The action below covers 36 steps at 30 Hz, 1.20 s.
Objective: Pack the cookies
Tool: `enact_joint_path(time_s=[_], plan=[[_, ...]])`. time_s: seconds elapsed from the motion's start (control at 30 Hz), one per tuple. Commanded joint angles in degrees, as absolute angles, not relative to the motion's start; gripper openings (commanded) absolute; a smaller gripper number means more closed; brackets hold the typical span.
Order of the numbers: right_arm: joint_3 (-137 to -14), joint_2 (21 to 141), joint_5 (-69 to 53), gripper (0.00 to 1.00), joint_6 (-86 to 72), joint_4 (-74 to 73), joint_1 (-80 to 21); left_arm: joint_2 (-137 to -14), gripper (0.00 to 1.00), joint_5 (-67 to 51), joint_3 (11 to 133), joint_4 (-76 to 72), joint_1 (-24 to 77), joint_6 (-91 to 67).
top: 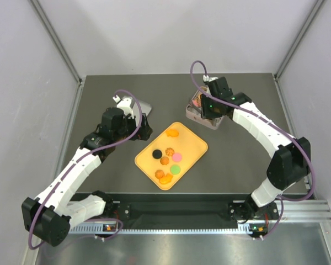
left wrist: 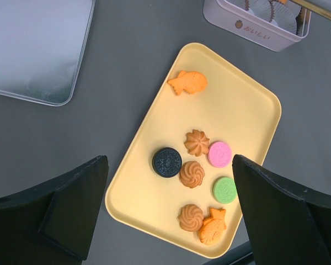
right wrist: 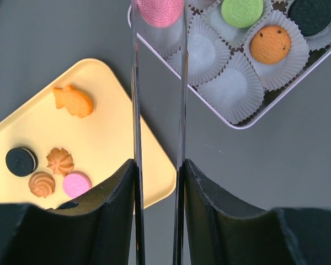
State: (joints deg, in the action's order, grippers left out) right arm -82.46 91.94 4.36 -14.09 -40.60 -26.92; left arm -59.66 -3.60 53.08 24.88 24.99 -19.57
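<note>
Dark grey tabletop [top: 231,165] carries everything. Left arm [top: 77,171] reaches in from the near-left corner, and right arm [top: 259,124] curves in from the near right toward far centre. Yellow-orange tray [top: 196,144] sits mid-tabletop, turned diagonally, between the two arms. Silver lid [left wrist: 38,49] lies flat on the tabletop left of the tray, apart from it. Pink tin [right wrist: 237,122] sits just past the tray's far-right corner, close to it with a strip of tabletop showing between them. The tin is lined with white paper cups [right wrist: 201,52]. Left tool [left wrist: 170,161] hangs above the tabletop beside the tray's far-left edge with its jaws spread wide and nothing between them. Right tool [right wrist: 159,6] is over the tin, its long thin blades pinched on a pink sandwich cookie [right wrist: 163,14] held above the cups; cannot tell if that one touches a cup. The rest of the cookies [left wrist: 192,174] are split between the tray and the tin. Eight lie on the tray. A fish-shaped orange one [left wrist: 188,83] sits alone toward the tray's far end. In the middle are a black sandwich cookie [left wrist: 166,162], two orange swirls side by side, a pink round [left wrist: 219,154] and a green round [left wrist: 225,189]. Another swirl [left wrist: 191,217] touches a second fish [left wrist: 212,225] at the near end. More sit in cups in the tin, among them a green cookie [right wrist: 241,11], a black cookie [right wrist: 310,15] and an orange chip cookie [right wrist: 270,44], one per cup.
</note>
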Motion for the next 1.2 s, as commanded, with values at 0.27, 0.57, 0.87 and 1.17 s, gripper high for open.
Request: enact_joint_path(time_s=[0.27,0.57,0.87,1.17], plan=[[-79.37,90.70,3.25,0.38,-14.76,-35.42,-26.10,-59.68,0.99,-3.96,52.91,23.73,24.70,-19.60],[-78.58,90.70,2.46,0.38,-14.94,-34.89,-26.10,-59.41,0.99,-3.78,52.91,23.73,24.70,-19.60],[-78.84,90.61,2.55,0.45,-14.85,-34.81,-26.02,-59.41,0.99,-3.69,52.91,23.73,24.70,-19.60],[-80.85,89.65,3.34,0.45,-14.33,-35.51,-25.66,-59.33,0.99,-3.78,52.91,23.73,24.61,-19.60]])
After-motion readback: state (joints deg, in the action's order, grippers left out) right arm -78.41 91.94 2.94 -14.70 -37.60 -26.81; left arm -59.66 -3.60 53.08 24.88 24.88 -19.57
